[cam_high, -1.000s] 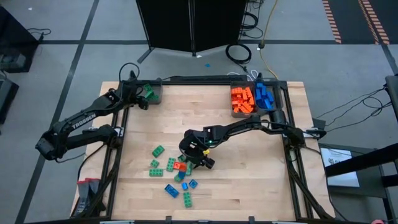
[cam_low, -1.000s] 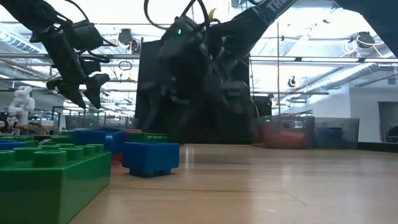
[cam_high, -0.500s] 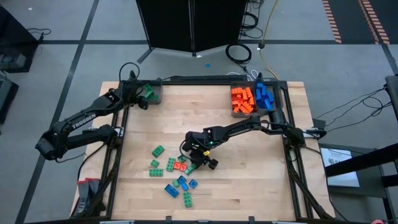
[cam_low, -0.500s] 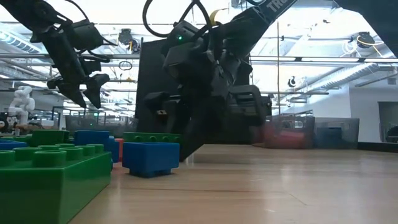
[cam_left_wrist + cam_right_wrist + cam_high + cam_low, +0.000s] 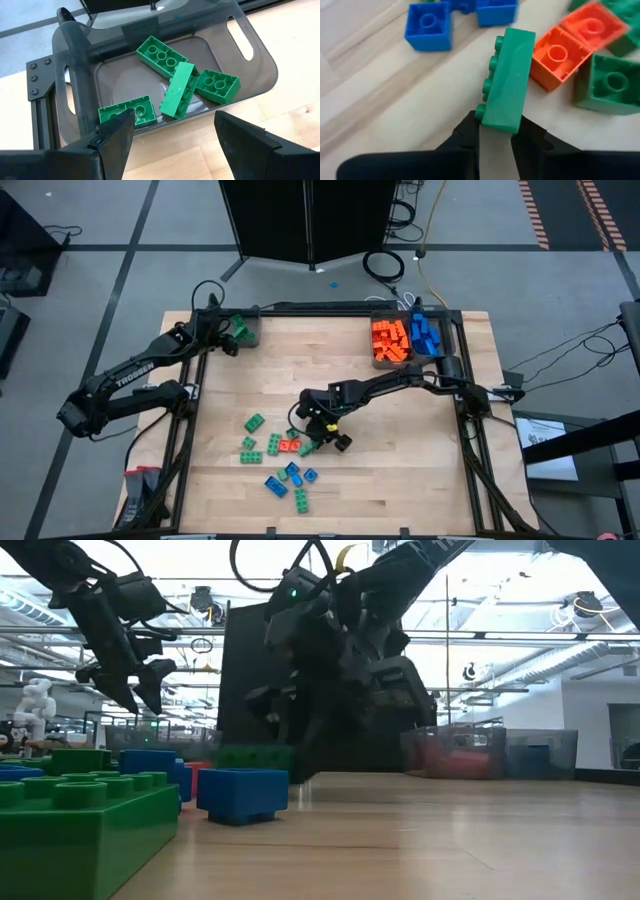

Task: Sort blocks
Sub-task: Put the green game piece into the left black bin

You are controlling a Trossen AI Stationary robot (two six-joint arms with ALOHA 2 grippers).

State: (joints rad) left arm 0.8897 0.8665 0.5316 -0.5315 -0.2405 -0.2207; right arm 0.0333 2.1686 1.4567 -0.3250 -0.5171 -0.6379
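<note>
Loose green, orange and blue blocks (image 5: 282, 460) lie in a pile on the wooden table, toward its near left. My right gripper (image 5: 312, 442) hangs over the pile's right edge, shut on a long green block (image 5: 507, 80). Orange blocks lie just left of it, and blue blocks (image 5: 427, 27) to its near left. At the table's far left, my left gripper (image 5: 175, 145) stands open above a grey bin (image 5: 260, 75) that has several green blocks (image 5: 177, 92) in it. My right gripper pinches the long green block's near end (image 5: 500, 117) between its two fingers (image 5: 467, 127), one on each broad side. The fingers slant down from the table's right and lie along the block. The block juts out past the fingertips, studs (image 5: 490, 65) sideways. Whether it hangs clear of the table, I cannot tell.
Two grey bins stand side by side at the table's far right, one with orange blocks (image 5: 390, 340), one with blue blocks (image 5: 425, 335). A dark frame (image 5: 330, 308) runs round the table's edge. Bare wood lies between the pile and the bins.
My right gripper has rolled at the wrist over the pile and now has the long green block between its fingers. The orange blocks beside it, half covered a second ago, now show whole.
</note>
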